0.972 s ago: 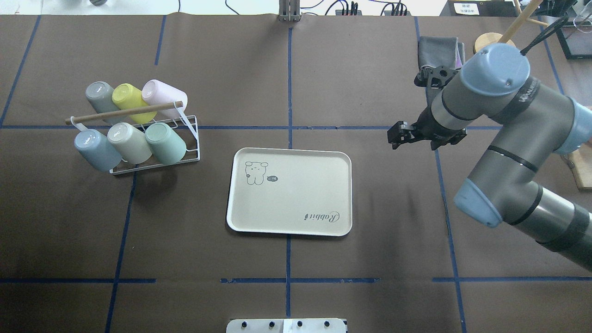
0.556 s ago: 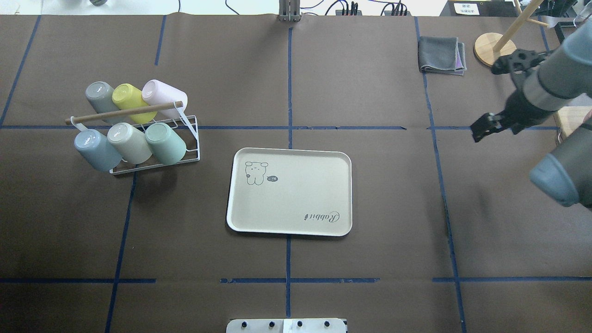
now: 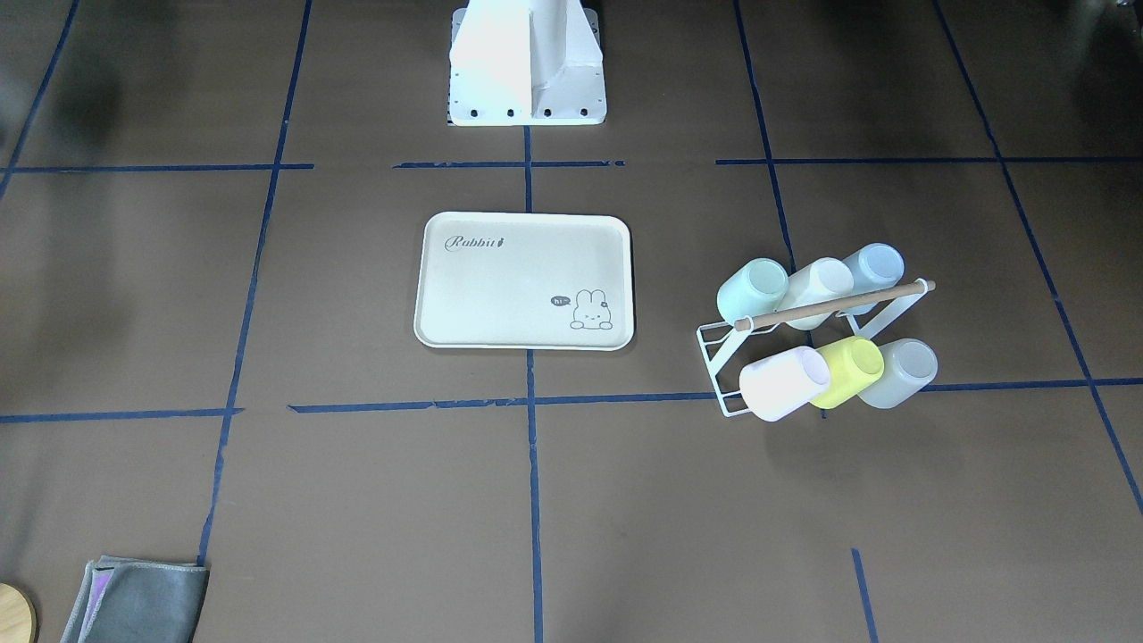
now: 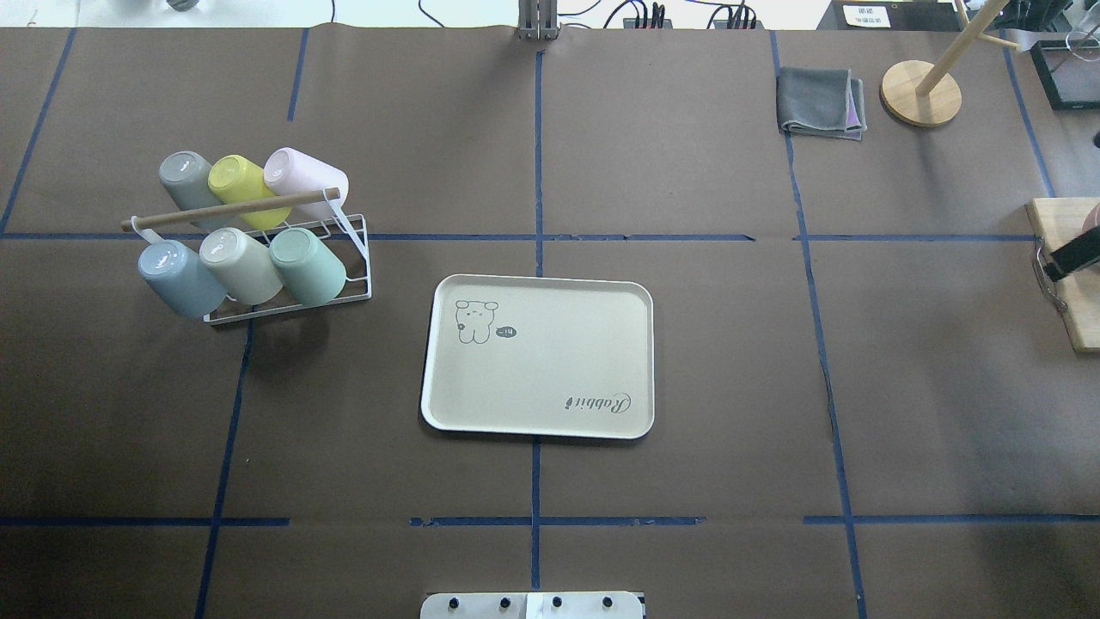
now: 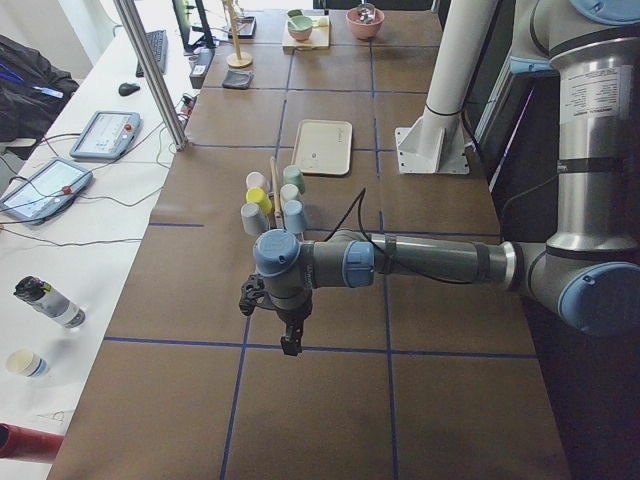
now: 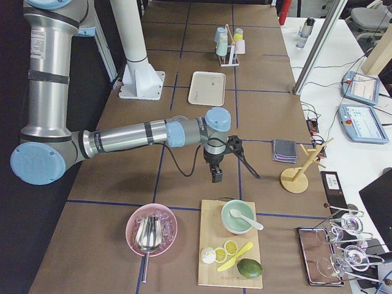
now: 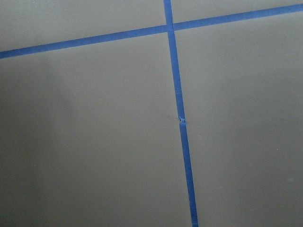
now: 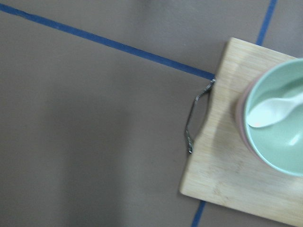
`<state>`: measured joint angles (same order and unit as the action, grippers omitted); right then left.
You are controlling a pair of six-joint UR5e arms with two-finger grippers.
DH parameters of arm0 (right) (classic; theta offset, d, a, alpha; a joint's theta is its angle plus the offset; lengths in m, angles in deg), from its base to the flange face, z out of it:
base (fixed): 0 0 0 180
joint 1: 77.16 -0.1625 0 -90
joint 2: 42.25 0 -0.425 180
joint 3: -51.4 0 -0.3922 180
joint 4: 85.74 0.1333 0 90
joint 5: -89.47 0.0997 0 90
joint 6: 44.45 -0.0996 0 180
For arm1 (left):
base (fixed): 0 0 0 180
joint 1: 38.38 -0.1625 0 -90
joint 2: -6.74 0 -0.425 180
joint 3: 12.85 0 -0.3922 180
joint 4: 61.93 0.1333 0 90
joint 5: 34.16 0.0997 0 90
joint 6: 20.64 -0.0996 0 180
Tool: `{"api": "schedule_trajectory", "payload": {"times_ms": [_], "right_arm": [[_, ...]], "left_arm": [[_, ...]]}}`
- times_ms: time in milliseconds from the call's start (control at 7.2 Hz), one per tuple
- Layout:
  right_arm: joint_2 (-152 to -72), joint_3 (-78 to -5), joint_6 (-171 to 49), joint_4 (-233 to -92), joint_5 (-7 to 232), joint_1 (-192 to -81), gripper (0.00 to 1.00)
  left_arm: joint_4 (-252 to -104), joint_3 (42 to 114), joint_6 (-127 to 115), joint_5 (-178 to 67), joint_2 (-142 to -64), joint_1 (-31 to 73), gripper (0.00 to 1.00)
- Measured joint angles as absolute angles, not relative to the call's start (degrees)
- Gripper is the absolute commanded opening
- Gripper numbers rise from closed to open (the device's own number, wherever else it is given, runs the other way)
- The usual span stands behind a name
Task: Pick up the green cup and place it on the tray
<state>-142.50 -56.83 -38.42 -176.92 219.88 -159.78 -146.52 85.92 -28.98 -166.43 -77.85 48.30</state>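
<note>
- Reaching is the step in hand, by my reading: nothing is held, and the green cup (image 4: 307,265) sits tilted on the cup rack (image 4: 232,210), just beside the cream cup (image 4: 245,265).
- Your left gripper (image 5: 290,345) hangs over bare table, with the rack well apart beyond it and the tray (image 4: 550,378) farther on the same way.
- Next, bring it to the rack, straddle the cup's wall and lift clear of the wooden rod.
- You cannot tell whether either gripper is open or closed: the right gripper (image 6: 216,174), near the cutting board (image 6: 214,263), also shows too small.
</note>
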Motion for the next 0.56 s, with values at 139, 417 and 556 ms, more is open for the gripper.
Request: {"api": "schedule_trajectory", "payload": {"times_ms": [139, 417, 556], "right_arm": [[-144.65, -57.01, -36.78, -177.08, 219.97, -162.17, 1.00], [-146.68, -57.41, -36.32, -177.36, 219.98, -163.86, 1.00], [-146.83, -57.46, -36.46, -177.39, 220.01, -164.02, 1.00]], "left_arm": [[-147.83, 85.56, -28.72, -166.40, -77.84, 48.33, 1.00], [-149.95, 84.99, -28.63, -166.31, -78.59, 48.31, 1.00], [-151.77, 85.29, -28.73, -166.25, -79.37, 48.34, 1.00]]}}
